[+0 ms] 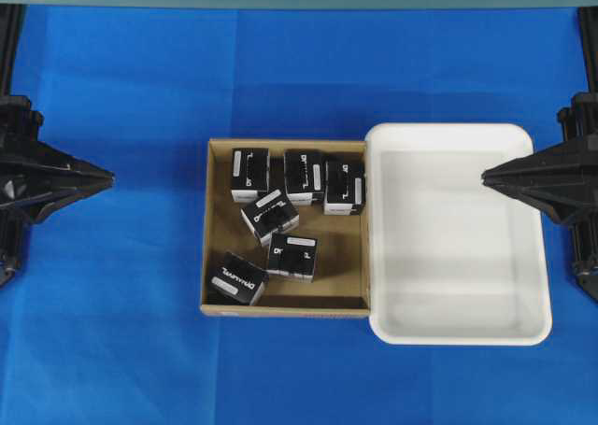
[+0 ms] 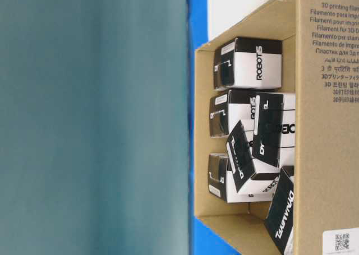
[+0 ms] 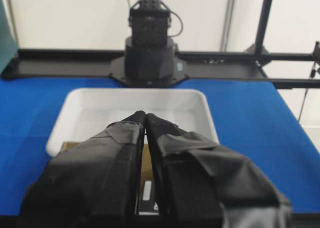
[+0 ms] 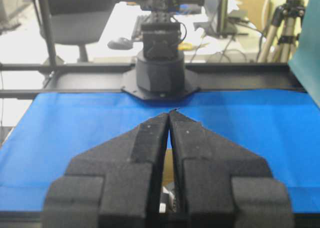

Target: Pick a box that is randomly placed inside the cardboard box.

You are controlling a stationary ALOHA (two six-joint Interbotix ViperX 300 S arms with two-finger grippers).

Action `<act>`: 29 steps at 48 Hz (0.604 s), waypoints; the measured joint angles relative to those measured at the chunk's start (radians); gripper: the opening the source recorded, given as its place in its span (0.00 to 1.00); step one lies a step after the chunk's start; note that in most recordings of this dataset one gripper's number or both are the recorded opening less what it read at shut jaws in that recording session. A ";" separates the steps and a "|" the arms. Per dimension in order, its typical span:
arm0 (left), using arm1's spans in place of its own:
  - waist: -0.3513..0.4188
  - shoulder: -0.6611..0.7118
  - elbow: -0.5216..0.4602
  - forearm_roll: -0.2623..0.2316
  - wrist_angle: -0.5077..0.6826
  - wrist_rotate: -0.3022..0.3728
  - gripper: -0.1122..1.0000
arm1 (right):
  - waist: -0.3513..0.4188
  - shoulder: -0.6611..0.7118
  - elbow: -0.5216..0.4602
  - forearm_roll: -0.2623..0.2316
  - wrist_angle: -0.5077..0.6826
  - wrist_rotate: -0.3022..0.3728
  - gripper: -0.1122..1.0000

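Cardboard box: shallow square brown cardboard box (image 1: 216, 257) is holding six glossy black cuboid cartons (image 1: 291, 256).
Tray: smooth white plastic tray (image 1: 458, 330) is touching it.
Grippers: left gripper (image 1: 110, 176) and right gripper (image 1: 484, 174) are holding their padded tips slightly apart, empty.

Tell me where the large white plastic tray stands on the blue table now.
In the overhead view the large white plastic tray stands right of centre, its left rim against the right wall of the shallow brown cardboard box holding small black cartons.
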 measured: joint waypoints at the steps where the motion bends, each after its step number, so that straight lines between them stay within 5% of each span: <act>1: 0.000 0.000 0.000 0.000 0.000 0.000 0.23 | 0.000 0.002 0.000 0.002 0.000 0.000 0.23; 6: -0.002 0.011 -0.009 0.006 0.063 -0.014 0.10 | -0.002 0.017 -0.017 0.044 0.054 0.025 0.15; 13: -0.002 0.014 -0.044 0.009 0.179 -0.015 0.04 | -0.031 0.058 -0.101 0.123 0.302 0.081 0.10; 29: -0.002 0.015 -0.112 0.011 0.397 -0.015 0.04 | -0.081 0.256 -0.383 0.135 0.841 0.144 0.10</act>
